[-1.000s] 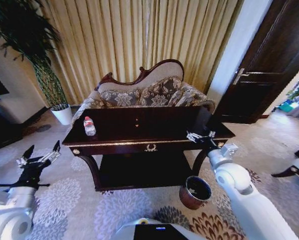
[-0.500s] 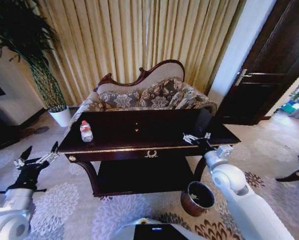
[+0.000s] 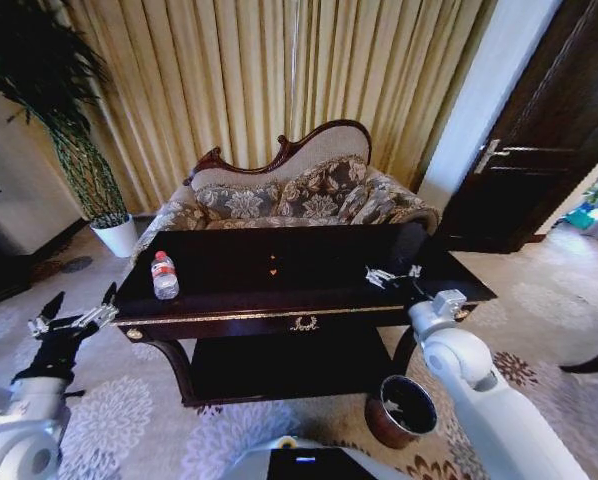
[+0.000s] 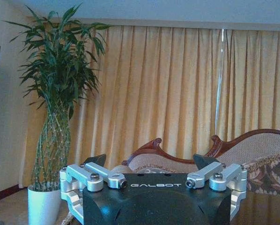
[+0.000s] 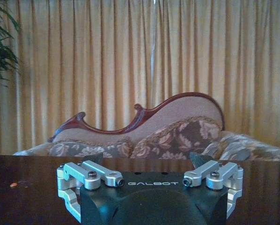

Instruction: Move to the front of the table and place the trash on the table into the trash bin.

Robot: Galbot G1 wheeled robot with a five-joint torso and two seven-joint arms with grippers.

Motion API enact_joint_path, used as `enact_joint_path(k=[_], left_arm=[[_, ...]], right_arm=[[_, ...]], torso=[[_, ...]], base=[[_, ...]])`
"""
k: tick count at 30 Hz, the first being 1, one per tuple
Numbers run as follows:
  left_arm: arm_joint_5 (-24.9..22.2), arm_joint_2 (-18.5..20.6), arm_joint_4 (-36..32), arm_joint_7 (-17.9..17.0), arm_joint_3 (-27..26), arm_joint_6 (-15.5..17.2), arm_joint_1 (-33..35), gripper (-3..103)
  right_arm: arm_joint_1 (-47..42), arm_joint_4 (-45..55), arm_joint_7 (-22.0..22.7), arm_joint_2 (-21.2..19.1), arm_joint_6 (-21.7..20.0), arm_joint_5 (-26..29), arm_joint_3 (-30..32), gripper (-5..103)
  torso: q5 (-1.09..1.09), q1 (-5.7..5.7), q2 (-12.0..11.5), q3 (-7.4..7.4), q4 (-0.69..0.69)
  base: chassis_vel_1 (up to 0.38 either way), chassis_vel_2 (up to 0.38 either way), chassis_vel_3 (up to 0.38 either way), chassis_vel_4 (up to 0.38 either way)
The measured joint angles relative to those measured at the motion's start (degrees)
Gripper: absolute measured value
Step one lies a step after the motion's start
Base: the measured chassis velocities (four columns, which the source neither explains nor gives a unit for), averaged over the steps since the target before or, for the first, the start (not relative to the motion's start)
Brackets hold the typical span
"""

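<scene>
Since a second ago your view has moved closer, so the counter looks larger; nothing on it moved. Right gripper hovers over the counter's right end, fingers spread, holding nothing. Left gripper hangs off the counter's left end, also spread wide. You've got the tiny orange scrap mid-counter, a water bottle near the left front corner. Trash bin stands on the carpet below the right front corner.

Gleaming glossily: long dark-brown polished wooden table with gold metallic trim. Showing clear plastic: small water bottle. Looking matt and soft: floral patterned cloth sofa, pleated golden fabric curtains. Shining smoothly: round reddish-brown bin.
</scene>
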Motion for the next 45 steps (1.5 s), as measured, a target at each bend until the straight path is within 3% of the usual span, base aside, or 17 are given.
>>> enact_joint_path(k=[6, 12, 20, 23, 25, 34, 38, 45], left_arm=[[0.04, -0.2, -0.58, 0.02, -0.05, 0.0, 0.41, 100], [0.1, -0.29, -0.72, 0.03, -0.13, 0.01, 0.54, 100], [0.48, -1.29, -1.2, 0.05, 0.23, 0.61, 0.14, 100], [0.8, -1.31, -1.18, 0.01, 0.28, 0.64, 0.07, 100], [1.4, -1.44, -0.98, -0.25, 0.43, 0.7, -0.09, 100], [1.74, -1.98, -1.5, -0.37, 1.09, 1.34, -0.38, 100], [1.75, -1.98, -1.02, -0.18, 0.63, 1.33, -0.42, 100], [1.89, -2.61, -0.82, 0.04, 0.37, 1.18, -0.15, 100]], right_arm=[[2.12, 0.01, -0.02, -3.06, -0.78, 2.87, -3.26, 100], [6.61, -0.28, 0.23, -9.77, -3.9, 5.89, -8.26, 100], [17.17, -0.33, 2.83, -17.84, -13.56, 20.96, -12.55, 100], [17.8, -0.02, 2.86, -18.61, -14.36, 23.06, -12.63, 100], [19.03, 1.01, 2.98, -20.71, -15.53, 28.54, -12.69, 100], [22.19, 0.29, 0.48, -23.5, -13.63, 30.31, -15.49, 100], [26.04, -2.72, -1.84, -24.65, -10.53, 28.35, -20.82, 100], [33.75, -6.36, -2.9, -24.74, -8.93, 28.25, -30.2, 100]], torso=[[0.0, -0.02, 0.01, -0.01, 0.01], [0.01, -0.02, 0.02, -0.01, 0.02], [0.0, -0.02, 0.02, -0.01, 0.02], [0.01, -0.02, 0.01, -0.01, 0.01], [0.01, -0.02, 0.01, 0.0, 0.0], [0.0, -0.02, 0.01, -0.01, 0.0], [0.0, -0.02, 0.01, -0.01, 0.01], [0.0, -0.01, 0.0, 0.0, 0.02]], base=[[0.0, 0.0, 0.0, 0.0], [0.0, 0.0, 0.0, 0.0], [0.0, 0.0, 0.0, 0.0], [0.0, 0.0, 0.0, 0.0], [0.0, 0.0, 0.0, 0.0], [0.0, 0.0, 0.0, 0.0], [0.0, 0.0, 0.0, 0.0], [0.0, 0.0, 0.0, 0.0]])
